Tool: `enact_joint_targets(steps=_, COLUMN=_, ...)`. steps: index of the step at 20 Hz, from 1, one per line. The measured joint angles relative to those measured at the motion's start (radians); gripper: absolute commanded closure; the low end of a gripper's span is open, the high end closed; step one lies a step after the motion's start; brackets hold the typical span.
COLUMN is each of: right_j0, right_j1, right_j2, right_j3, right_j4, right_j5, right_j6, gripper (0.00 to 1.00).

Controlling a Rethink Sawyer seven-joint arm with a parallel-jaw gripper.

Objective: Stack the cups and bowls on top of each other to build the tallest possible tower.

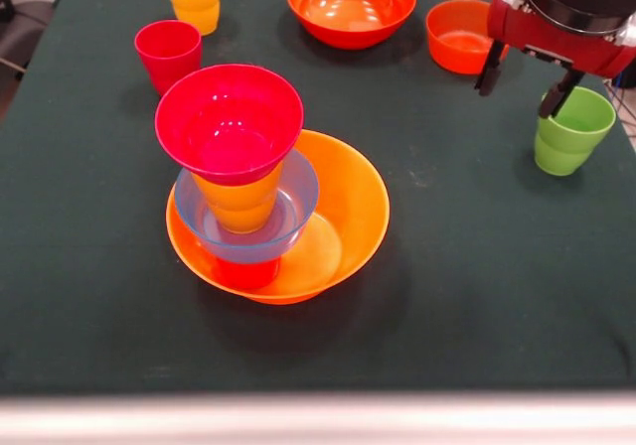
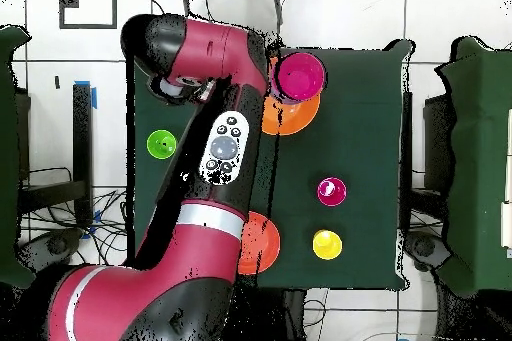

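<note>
Hand (image 1: 522, 79) spread, empty, upper right, just above green cup (image 1: 572, 130). Judged light, stiff, slippery plastic; best pinched across rim wall, one finger inside.

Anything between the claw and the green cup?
Nothing visible. The open claw hangs just above and beside the green cup, with no object in the gap. The nearest item, a small orange bowl, sits behind it, off the path. The tower stands well away.

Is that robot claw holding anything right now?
No, nothing is held. The gripper hangs open above the table, its fingers empty, just up and to the left of the green cup without touching it.
</note>
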Motion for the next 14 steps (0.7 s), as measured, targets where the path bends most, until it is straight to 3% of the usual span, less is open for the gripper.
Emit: enact_joint_targets(steps=14, right_j0=0.028, right_j1=-0.082, right_j2=-0.013, right_j3=0.061, right_j4=-0.008, right_j5=-0.103, right_j6=0.0, gripper=0.0)
